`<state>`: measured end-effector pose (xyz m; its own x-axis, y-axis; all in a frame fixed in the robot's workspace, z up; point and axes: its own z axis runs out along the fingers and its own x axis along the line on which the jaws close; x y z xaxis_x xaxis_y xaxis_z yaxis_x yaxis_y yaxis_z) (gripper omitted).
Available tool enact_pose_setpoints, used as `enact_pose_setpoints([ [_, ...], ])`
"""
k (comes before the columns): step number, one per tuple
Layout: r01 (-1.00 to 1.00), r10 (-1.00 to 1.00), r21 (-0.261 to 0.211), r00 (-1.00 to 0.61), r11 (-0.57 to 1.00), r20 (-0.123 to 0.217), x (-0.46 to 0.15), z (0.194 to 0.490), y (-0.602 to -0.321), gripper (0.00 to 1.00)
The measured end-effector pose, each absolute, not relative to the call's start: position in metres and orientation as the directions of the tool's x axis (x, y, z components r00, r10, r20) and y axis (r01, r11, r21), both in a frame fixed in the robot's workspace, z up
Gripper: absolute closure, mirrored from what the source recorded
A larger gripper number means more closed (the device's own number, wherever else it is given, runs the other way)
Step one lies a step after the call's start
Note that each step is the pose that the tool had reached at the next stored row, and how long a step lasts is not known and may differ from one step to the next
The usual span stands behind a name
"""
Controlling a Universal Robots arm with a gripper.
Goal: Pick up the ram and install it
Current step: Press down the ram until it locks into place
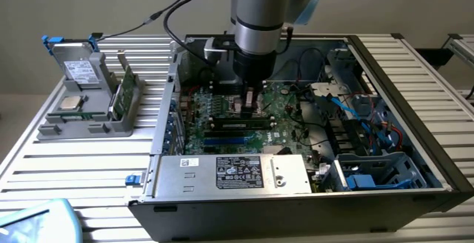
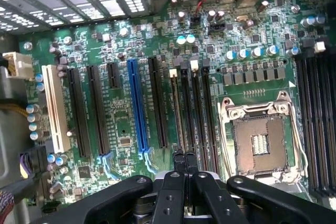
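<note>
In the exterior view the gripper [image 1: 252,100] hangs low inside the open computer case [image 1: 414,87], over the motherboard [image 1: 222,107], with its fingers pressed together and nothing between them. Just nearer than it, the ram [image 1: 238,124] lies flat along a black slot, apparently seated, which would explain the empty claw. To the left, a grey holder [image 1: 85,123] on the table [image 1: 81,171] carries a silver processor chip [image 1: 71,102] and a green circuit card [image 1: 127,90].

In the wrist view the closed fingers [image 2: 184,167] point down at the memory slots [image 2: 185,106] beside the empty processor socket [image 2: 261,142], suggesting alignment with them.
</note>
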<state>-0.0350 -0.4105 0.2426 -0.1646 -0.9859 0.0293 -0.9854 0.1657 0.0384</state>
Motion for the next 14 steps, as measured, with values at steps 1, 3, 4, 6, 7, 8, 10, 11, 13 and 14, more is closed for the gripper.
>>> enact_pose_setpoints([
  [1,-0.982,-0.983,0.038,-0.182,0.183,0.029,-0.0349,0.2424,-0.4105,0.89],
  [3,-0.975,-0.976,0.038,-0.217,0.218,0.029,-0.0350,0.2420,-0.4105,0.89],
  [4,-0.971,-0.972,0.038,-0.234,0.235,0.029,-0.0350,0.2417,-0.4105,0.89],
  [6,-0.962,-0.963,0.038,-0.269,0.270,0.029,-0.0350,0.2413,-0.4105,0.89],
  [7,-0.957,-0.958,0.038,-0.287,0.288,0.029,-0.0350,0.2411,-0.4105,0.89],
  [8,-0.952,-0.952,0.038,-0.304,0.305,0.029,-0.0349,0.2408,-0.4105,0.89],
  [10,-0.940,-0.940,0.038,-0.339,0.340,0.029,-0.0350,0.2403,-0.4105,0.89],
  [11,-0.933,-0.934,0.038,-0.356,0.357,0.029,-0.0350,0.2401,-0.4105,0.89],
  [13,-0.920,-0.921,0.038,-0.390,0.390,0.029,-0.0349,0.2396,-0.4105,0.89],
  [14,-0.912,-0.913,0.038,-0.407,0.408,0.029,-0.0350,0.2393,-0.4105,0.89],
])
